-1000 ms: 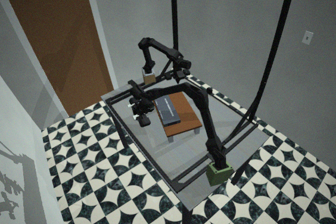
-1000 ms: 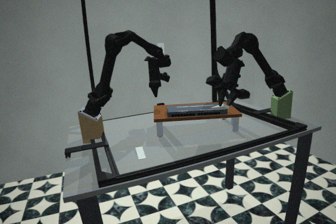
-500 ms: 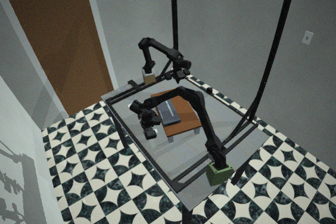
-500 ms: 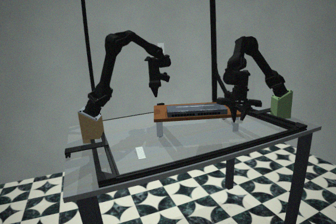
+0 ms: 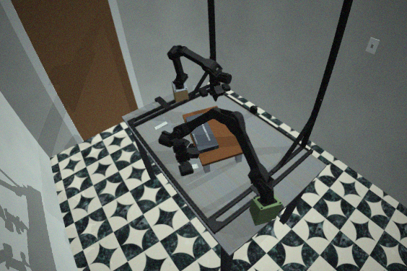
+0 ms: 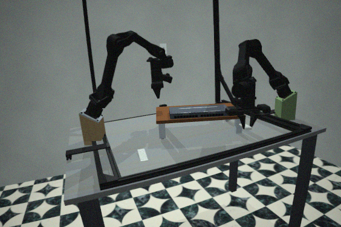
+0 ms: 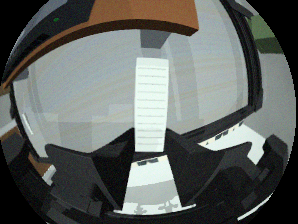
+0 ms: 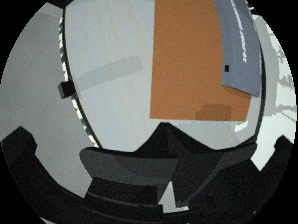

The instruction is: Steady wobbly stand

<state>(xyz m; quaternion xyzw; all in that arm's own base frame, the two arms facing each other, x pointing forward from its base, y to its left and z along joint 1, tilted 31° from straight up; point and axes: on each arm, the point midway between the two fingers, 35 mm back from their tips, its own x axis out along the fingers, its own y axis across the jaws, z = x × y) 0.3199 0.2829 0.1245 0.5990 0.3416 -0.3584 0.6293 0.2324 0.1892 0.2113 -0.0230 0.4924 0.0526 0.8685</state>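
Biggest first: desk (image 5: 225,187) (image 6: 125,142) (image 7: 215,65) (image 8: 110,30) carries the orange stand (image 5: 226,138) (image 6: 162,113) (image 7: 142,10) (image 8: 185,60), w/ the network switch (image 5: 205,138) (image 6: 198,111) (image 7: 45,20) (image 8: 242,50) on top. Stand leg (image 5: 206,167) (image 6: 238,127) (image 7: 153,39) is straight ahead of the L fingers (image 5: 189,160) (image 6: 247,127), which are clamped on the white wedge (image 5: 195,166) (image 6: 245,127) (image 7: 152,100). Its long axis points out at that leg, so IMO next move = push fwd along that line. L arm's def. nearer. Can't tell if wedge touches leg. Spare wedge (image 5: 161,125) (image 6: 142,154) (image 7: 27,123) (image 8: 241,126) lies flat near the R arm's end, off the stand's switch side. R fingers (image 5: 215,98) (image 6: 158,97) closed, nothing in them, up above the desk. No containers AFAICT.
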